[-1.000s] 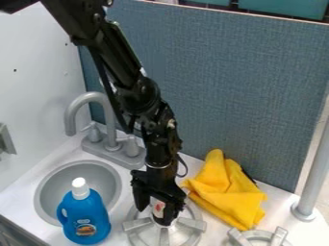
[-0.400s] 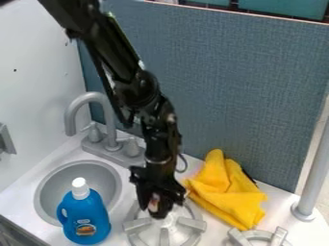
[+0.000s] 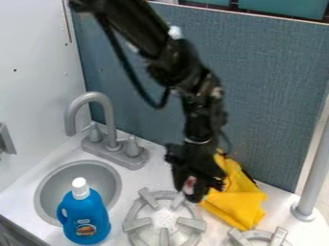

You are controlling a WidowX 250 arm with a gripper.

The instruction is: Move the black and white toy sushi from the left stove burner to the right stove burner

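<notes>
The gripper [image 3: 189,190] hangs above the back right edge of the near burner [image 3: 164,218], just left of the yellow cloth [image 3: 239,204]. Between its fingers is a small white-and-red object [image 3: 190,183], mostly hidden by them, so its full shape cannot be told. The arm overlaps the cloth's left part in this view. Folded and rumpled, the cloth lies on the counter against the blue-grey back panel.
A blue detergent bottle with a white cap [image 3: 84,211] stands upright at the front edge of the sink [image 3: 42,192]. Behind the sink is a grey faucet [image 3: 106,122]. Another burner [image 3: 257,236] is at the bottom right, near a grey post [image 3: 315,168].
The gripper first rose slightly from over the burner, then moved right and up toward the cloth with the white-and-red object. The burner's centre is now uncovered.
</notes>
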